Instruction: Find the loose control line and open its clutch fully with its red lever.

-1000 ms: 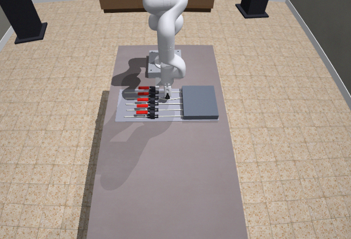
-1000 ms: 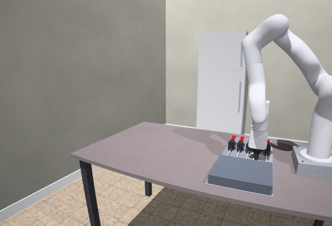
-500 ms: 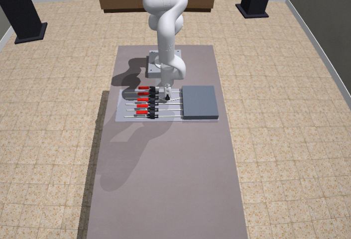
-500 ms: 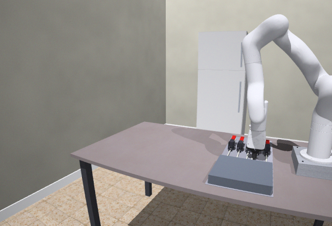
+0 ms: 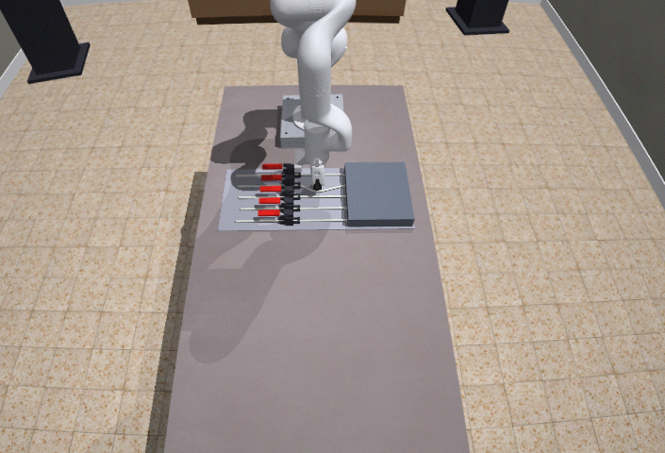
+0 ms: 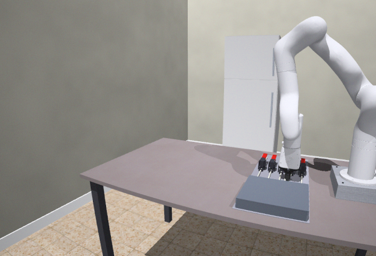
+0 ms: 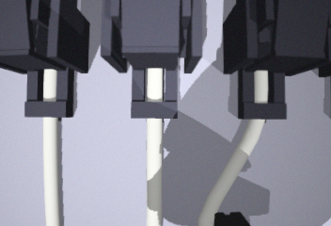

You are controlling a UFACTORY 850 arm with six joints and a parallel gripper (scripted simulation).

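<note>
The gripper [image 5: 316, 185] has its fingers squeezed together, holding nothing. Its tip pushes the second control line [image 5: 326, 189] sideways, so it bends. The line runs from its black clutch [image 5: 289, 182] to the grey console [image 5: 378, 192]

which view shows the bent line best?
Wrist: the bent line fills the frame, curving sideways below its clutch while its neighbours run straight. Top shows it small, kinked beside the shut claw. Exterior hides it behind the claw and grey console.
</note>
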